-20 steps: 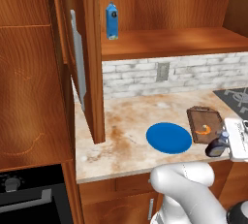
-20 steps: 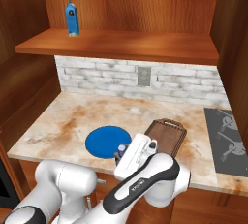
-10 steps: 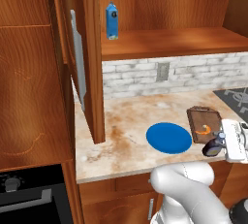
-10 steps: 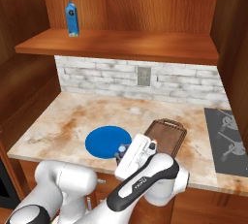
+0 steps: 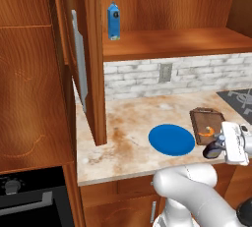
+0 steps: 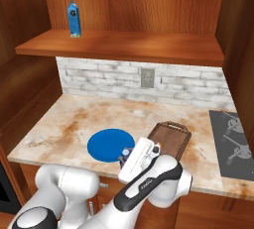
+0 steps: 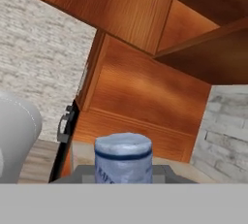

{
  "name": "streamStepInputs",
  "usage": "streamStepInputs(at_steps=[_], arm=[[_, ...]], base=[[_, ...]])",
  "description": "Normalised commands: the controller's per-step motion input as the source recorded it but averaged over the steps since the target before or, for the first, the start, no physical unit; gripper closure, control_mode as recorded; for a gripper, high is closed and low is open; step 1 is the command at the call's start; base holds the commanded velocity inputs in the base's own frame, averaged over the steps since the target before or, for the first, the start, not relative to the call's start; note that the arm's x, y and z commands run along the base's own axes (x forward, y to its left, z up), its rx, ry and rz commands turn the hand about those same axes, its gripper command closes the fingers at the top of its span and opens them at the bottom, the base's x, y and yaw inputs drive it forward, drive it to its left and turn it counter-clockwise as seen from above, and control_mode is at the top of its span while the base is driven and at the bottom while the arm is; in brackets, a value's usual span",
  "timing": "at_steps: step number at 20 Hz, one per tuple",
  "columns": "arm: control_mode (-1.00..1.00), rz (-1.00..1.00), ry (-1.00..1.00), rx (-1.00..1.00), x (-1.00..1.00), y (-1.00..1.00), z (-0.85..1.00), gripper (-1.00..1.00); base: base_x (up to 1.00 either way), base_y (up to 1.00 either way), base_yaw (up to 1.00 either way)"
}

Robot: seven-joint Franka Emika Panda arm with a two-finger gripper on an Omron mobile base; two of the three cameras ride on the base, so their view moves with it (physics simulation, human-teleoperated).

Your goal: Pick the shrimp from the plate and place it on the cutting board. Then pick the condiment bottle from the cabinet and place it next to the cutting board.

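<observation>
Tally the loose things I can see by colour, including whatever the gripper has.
Blue: 2 (plate, carton on the shelf)
Brown: 1 (cutting board)
Orange: 1 (shrimp, on the board)
Dark with pale cap: 1 (bottle, held)
Total: 5

wall: pale brick backsplash (image 6: 124, 82) (one outlet (image 6: 147, 78)) | counter (image 6: 74, 119): mottled beige stone | oven (image 5: 29, 201): black
</observation>
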Motion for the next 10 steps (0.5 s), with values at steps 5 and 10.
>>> streamStepInputs(at_steps=[5,10], arm=[[-1.00,0.00,0.00,0.00,0.18,-0.03,-0.15,1.00],[-1.00,0.00,0.00,0.00,0.17,-0.20,-0.11,1.00]], base=[[0.00,0.00,0.00],[0.00,0.00,0.00]])
